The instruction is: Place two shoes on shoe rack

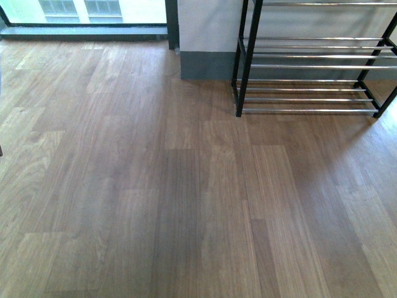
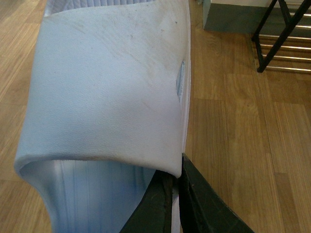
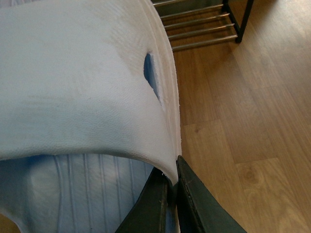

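My left claw (image 2: 176,178) is pinching the strap edge of a white slide. My right claw (image 3: 173,178) is pinching the second white slide (image 3: 82,77). The tall black metal shoe rack with chrome bars (image 1: 247,68) stands by the wall, apart from both.

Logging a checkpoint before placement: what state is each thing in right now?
Left gripper: shut on left arm's slide.
Left arm's slide: white, pinched at strap edge.
Right gripper: shut on right arm's slide.
Right arm's slide: white, pinched at strap edge.
Shoe rack: upright, visible tiers bare.
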`<action>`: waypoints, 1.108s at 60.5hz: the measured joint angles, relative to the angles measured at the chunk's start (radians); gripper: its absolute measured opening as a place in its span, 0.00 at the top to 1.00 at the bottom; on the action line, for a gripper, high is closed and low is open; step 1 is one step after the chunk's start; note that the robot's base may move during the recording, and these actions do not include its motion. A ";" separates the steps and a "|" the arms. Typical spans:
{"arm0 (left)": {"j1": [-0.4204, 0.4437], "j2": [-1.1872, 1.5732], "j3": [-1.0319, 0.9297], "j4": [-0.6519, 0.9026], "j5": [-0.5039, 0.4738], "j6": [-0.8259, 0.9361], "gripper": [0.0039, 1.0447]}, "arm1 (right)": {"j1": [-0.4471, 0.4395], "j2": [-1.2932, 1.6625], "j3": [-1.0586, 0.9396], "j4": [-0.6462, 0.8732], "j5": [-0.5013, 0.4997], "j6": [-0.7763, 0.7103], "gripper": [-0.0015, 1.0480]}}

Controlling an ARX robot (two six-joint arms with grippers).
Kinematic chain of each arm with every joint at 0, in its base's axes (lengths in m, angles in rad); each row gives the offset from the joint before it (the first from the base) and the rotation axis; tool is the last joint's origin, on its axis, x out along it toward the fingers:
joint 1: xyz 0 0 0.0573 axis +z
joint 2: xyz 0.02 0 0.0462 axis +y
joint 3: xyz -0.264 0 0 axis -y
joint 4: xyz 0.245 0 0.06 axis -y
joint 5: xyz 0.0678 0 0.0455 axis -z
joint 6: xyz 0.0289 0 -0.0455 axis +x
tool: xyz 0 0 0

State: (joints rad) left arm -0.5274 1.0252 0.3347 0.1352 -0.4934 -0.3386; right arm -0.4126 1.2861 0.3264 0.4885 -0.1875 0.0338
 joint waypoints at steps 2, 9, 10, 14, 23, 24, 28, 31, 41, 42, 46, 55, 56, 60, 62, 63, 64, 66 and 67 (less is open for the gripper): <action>0.000 0.001 0.000 0.000 0.002 0.000 0.99 | 0.000 0.000 0.000 0.000 0.000 0.000 0.98; 0.000 0.000 0.000 0.000 0.000 0.000 0.99 | 0.000 0.000 0.000 0.000 0.000 0.000 0.98; 0.000 0.000 0.000 0.000 0.000 0.000 0.99 | 0.000 0.000 -0.001 0.000 0.000 0.000 0.98; 0.000 0.000 0.000 0.000 0.000 0.000 0.99 | 0.000 0.000 -0.001 0.000 -0.002 0.000 0.98; 0.001 0.000 0.000 0.000 -0.002 0.000 0.99 | 0.002 0.000 -0.001 0.000 -0.005 0.000 0.98; 0.001 0.000 0.000 0.000 -0.002 0.000 0.99 | 0.002 0.000 -0.001 0.000 -0.005 0.000 0.98; 0.000 -0.001 0.000 0.000 -0.001 0.000 0.99 | 0.002 0.002 -0.001 -0.001 -0.004 0.000 0.98; 0.001 0.000 0.000 0.000 -0.002 0.000 0.99 | 0.002 0.001 -0.001 0.000 -0.004 0.000 0.98; 0.001 -0.001 0.000 0.000 -0.001 0.000 0.99 | 0.002 0.002 -0.001 -0.001 -0.003 0.000 0.98; 0.001 -0.001 0.000 0.000 -0.001 0.000 0.99 | 0.002 0.002 -0.001 -0.001 -0.004 0.000 0.98; 0.001 -0.002 0.000 0.000 -0.003 0.000 0.99 | 0.003 0.001 -0.001 -0.001 -0.006 0.000 0.98; 0.002 -0.002 0.000 0.000 -0.002 0.000 0.99 | 0.005 0.002 -0.001 -0.001 -0.004 0.000 0.98; 0.002 -0.002 0.000 0.000 -0.001 0.000 0.99 | 0.005 0.002 -0.001 -0.001 -0.004 0.000 0.98; 0.002 -0.002 0.000 0.000 -0.002 0.000 0.99 | 0.005 0.001 -0.001 0.000 -0.004 0.000 0.98; 0.002 -0.001 0.000 0.000 -0.002 0.000 0.99 | 0.005 0.001 -0.001 -0.001 -0.004 0.000 0.98; 0.002 -0.001 0.000 0.000 -0.003 0.000 0.99 | 0.005 0.001 -0.001 -0.001 -0.004 0.000 0.98; 0.002 -0.001 0.000 0.000 -0.003 0.000 0.99 | 0.005 0.001 -0.001 -0.001 -0.004 0.000 0.98; 0.002 -0.002 0.000 0.000 -0.001 0.000 0.99 | 0.005 0.001 -0.001 -0.001 -0.004 0.000 0.98; 0.002 -0.002 0.000 0.000 -0.001 0.000 0.99 | 0.005 0.001 -0.001 -0.001 -0.004 0.000 0.98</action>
State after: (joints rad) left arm -0.5255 1.0237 0.3347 0.1349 -0.4942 -0.3386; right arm -0.4072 1.2873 0.3256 0.4877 -0.1917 0.0338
